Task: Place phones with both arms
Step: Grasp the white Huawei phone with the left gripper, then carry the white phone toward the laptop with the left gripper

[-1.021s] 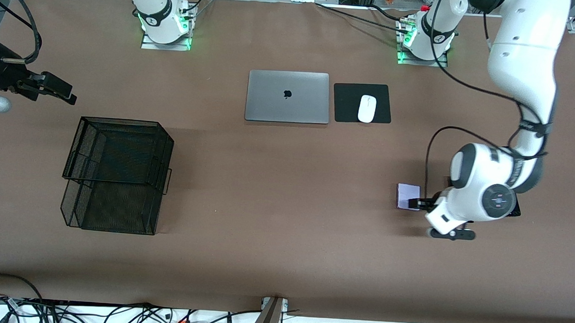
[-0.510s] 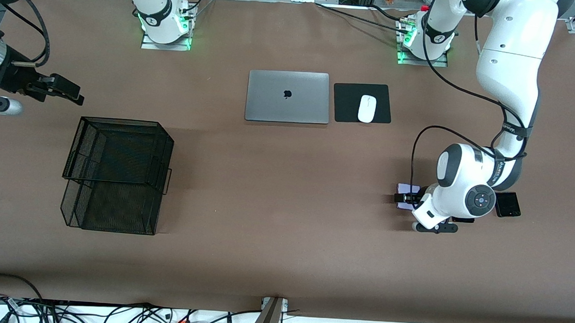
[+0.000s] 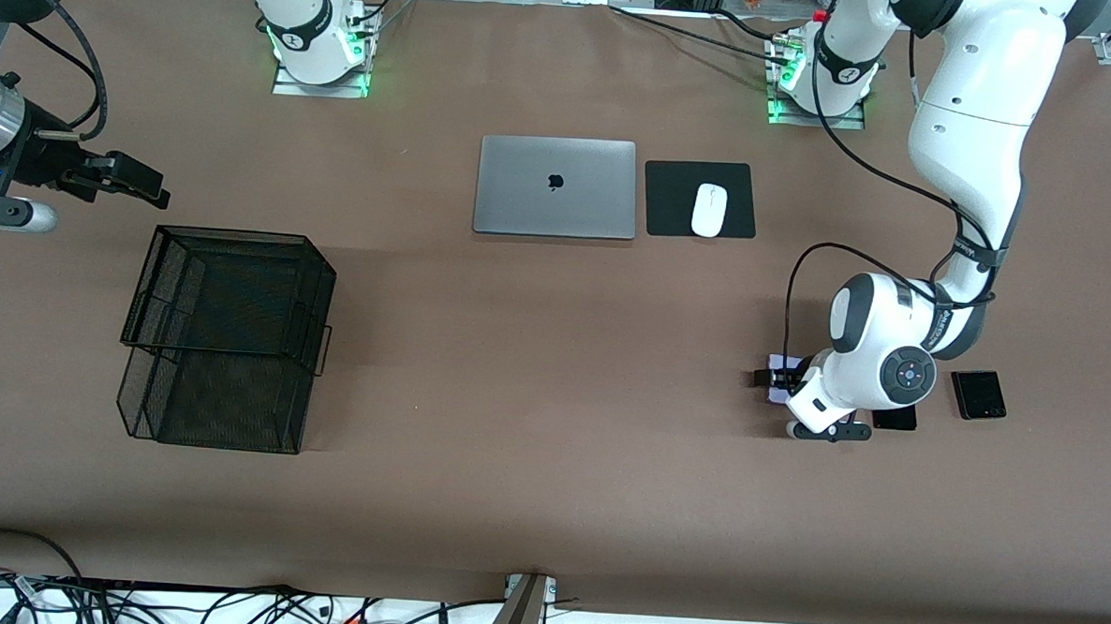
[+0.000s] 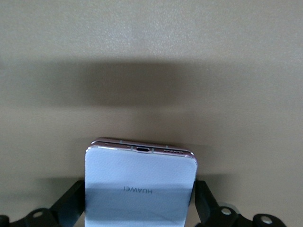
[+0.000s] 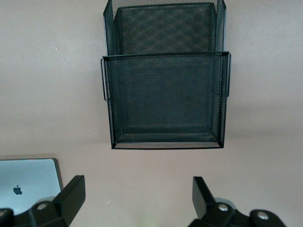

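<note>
The pale white-lavender phone [image 3: 778, 363] lies on the table toward the left arm's end. My left gripper [image 3: 771, 379] is low over it, open, with one finger on each side of the phone. In the left wrist view the phone [image 4: 140, 182] fills the gap between the fingers [image 4: 71, 203] of that gripper [image 4: 140, 210]. The slim black phone [image 3: 895, 418] lies beside it, partly hidden under the left arm. The small black folded phone [image 3: 978, 394] lies past that, toward the table's end. My right gripper [image 3: 139, 186] hangs open and empty above the table at the right arm's end.
A black two-tier wire mesh basket [image 3: 226, 335] stands toward the right arm's end and also shows in the right wrist view [image 5: 165, 94]. A shut silver laptop [image 3: 555, 186] and a white mouse [image 3: 709, 209] on a black pad [image 3: 673, 200] lie near the bases.
My left gripper has moved onto the pale phone and now straddles it, uncovering the black folded phone. My right gripper has shifted a little toward the table's middle.
</note>
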